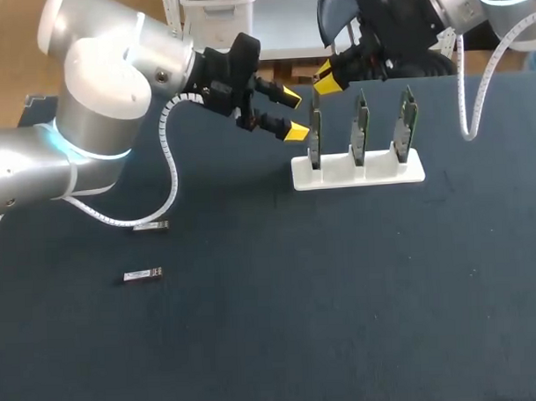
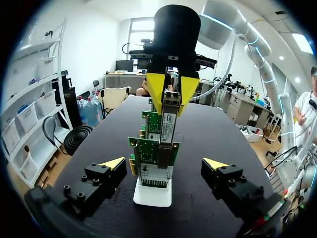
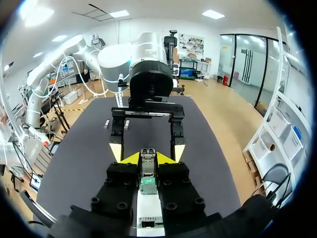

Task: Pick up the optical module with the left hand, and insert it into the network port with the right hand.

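Head view: right pincer (image 1: 328, 79) clenched on the module (image 3: 147, 167), yellow tips pressing it from two sides. It hangs at 12 o'clock of the end card (image 1: 315, 133), just over that card's top edge. In the left wrist view the module's lower end overlaps the card's top; whether they touch, or whether it sits in a port, cannot tell.

The rack (image 1: 358, 173) is white and holds three green cards upright in a row. The end card is at its 9 o'clock end. The rack stands on the dark surface (image 1: 343, 321).

The left pincer (image 1: 292, 112) is released, fingers wide apart, nothing in it. It sits at 10 o'clock of the end card, near but not touching, tips pointing toward 3 o'clock. In the right wrist view it faces the right pincer head-on.

Two spares lie flat on the surface at 8 o'clock of the rack, well apart from it: upper spare (image 1: 151, 226), and lower spare (image 1: 143, 274) near it at 6 o'clock.
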`<state>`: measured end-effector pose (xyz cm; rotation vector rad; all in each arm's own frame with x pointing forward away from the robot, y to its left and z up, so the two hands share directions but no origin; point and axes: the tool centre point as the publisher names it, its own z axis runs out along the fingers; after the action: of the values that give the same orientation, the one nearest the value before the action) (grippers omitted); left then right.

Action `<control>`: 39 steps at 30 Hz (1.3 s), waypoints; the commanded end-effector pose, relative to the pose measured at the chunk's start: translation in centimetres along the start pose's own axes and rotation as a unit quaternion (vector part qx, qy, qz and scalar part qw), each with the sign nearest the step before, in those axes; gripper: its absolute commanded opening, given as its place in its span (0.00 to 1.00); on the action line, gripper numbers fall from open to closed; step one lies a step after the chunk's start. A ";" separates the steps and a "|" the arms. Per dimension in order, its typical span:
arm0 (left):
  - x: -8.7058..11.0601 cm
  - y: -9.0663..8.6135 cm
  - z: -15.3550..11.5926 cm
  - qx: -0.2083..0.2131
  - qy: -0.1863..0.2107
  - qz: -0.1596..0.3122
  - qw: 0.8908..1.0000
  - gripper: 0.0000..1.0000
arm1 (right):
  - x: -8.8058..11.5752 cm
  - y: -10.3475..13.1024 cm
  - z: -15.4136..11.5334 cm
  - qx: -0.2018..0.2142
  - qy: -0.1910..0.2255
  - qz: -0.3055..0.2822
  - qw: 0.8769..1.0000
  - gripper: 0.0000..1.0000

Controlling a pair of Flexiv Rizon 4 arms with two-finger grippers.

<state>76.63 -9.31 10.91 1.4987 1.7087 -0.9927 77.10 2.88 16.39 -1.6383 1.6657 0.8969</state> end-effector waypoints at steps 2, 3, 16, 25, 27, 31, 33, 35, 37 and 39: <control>-0.1 0.1 0.0 0.001 0.002 -0.001 1.000 1.00 | 0.2 0.2 0.1 0.002 0.000 0.003 1.000 0.00; -0.1 0.1 0.0 0.001 0.002 -0.001 1.000 1.00 | 0.2 0.2 0.1 0.001 0.000 0.003 1.000 0.00; -0.1 0.1 0.0 0.001 0.002 -0.001 1.000 1.00 | 0.8 0.4 0.1 0.011 -0.008 0.027 1.000 0.00; -0.1 0.1 0.0 0.001 0.002 -0.001 1.000 1.00 | 1.1 0.4 0.5 0.013 -0.005 0.034 0.999 0.00; -0.1 0.1 0.0 0.001 0.002 -0.001 1.000 1.00 | 1.1 0.4 0.5 0.014 -0.003 0.035 0.999 0.36; -0.1 0.1 0.0 0.001 0.002 -0.001 1.000 1.00 | 1.1 0.4 0.5 0.015 -0.002 0.037 0.999 1.00; -0.1 0.1 0.0 0.001 0.002 -0.001 1.000 1.00 | 1.1 0.4 0.5 0.014 -0.002 0.039 0.999 1.00; -0.1 0.1 0.0 0.001 0.002 -0.001 1.000 1.00 | 1.0 0.5 0.3 0.015 -0.003 0.040 0.999 1.00; -0.1 0.1 0.0 0.001 0.002 -0.001 1.000 1.00 | 0.9 0.5 0.2 0.015 -0.005 0.041 0.999 1.00; -0.1 0.1 0.0 0.001 0.002 -0.001 1.000 1.00 | 0.8 0.6 0.0 0.013 -0.012 0.043 0.999 1.00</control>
<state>76.63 -9.31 10.91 1.4986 1.7086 -0.9927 76.92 2.76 15.56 -1.5512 1.7401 0.9273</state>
